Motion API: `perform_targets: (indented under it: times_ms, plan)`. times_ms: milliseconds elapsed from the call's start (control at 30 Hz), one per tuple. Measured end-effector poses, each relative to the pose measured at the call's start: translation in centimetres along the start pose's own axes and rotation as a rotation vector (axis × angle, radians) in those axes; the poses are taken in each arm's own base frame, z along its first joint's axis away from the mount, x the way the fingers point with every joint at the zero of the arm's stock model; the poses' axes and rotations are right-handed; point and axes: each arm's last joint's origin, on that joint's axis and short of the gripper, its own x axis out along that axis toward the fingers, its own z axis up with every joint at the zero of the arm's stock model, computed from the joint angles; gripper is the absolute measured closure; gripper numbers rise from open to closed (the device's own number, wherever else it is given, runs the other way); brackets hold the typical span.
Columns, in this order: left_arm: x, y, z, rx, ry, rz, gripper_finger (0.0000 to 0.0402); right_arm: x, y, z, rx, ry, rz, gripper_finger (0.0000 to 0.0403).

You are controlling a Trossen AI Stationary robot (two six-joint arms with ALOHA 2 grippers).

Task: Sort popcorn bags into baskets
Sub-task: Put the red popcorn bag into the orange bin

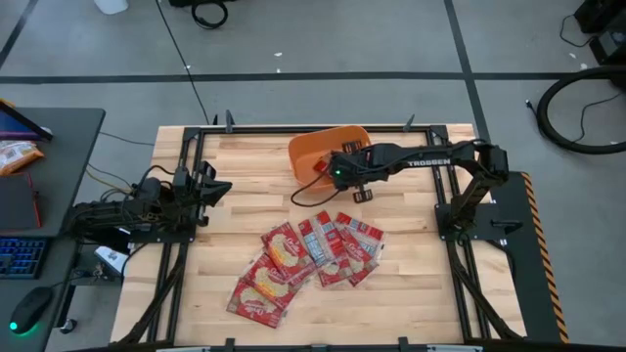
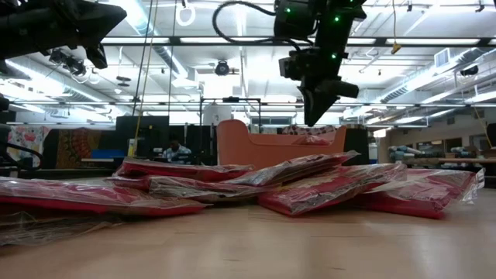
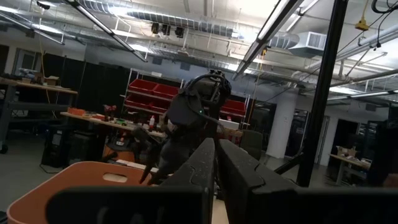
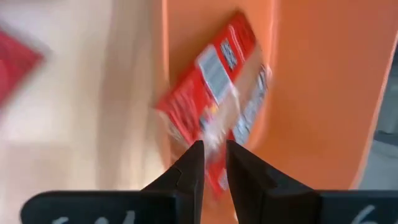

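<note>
From above, we see the right gripper hanging at the near edge of the orange basket, with the popcorn bags fanned in an overlapping heap on the wooden counter closer to us. The left gripper waits at the counter's left side.

Level with the counter, the packets look thin, crinkly and glossy — light, floppy and probably slippery. We judge a pinch on a free edge or corner safest, since the heap overlaps.

Past the left wrist, the left fingers sit almost together, holding nothing; the basket rim shows beyond them.

Past the right wrist, one red popcorn bag lies tilted over the basket's wall, part in, part out as far as we can tell. The right fingers stand nearly closed just beside its lower corner — whether they pinch that corner, we cannot tell.
</note>
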Motion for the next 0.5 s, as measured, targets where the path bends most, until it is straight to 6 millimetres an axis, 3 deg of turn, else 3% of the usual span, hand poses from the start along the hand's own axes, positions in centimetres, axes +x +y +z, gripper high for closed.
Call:
perform_targets:
  times_ms: [167,500]
  plan:
    - [0.0,0.0,0.0,0.001,-0.001,0.004,0.0377,0.2,0.2,0.9,0.097,-0.108,0.099,0.0330]
    - [0.0,0.0,0.0,0.025,-0.002,0.006,0.0377,2.6,-1.1,-0.2,0.124,0.024,0.080,0.0330]
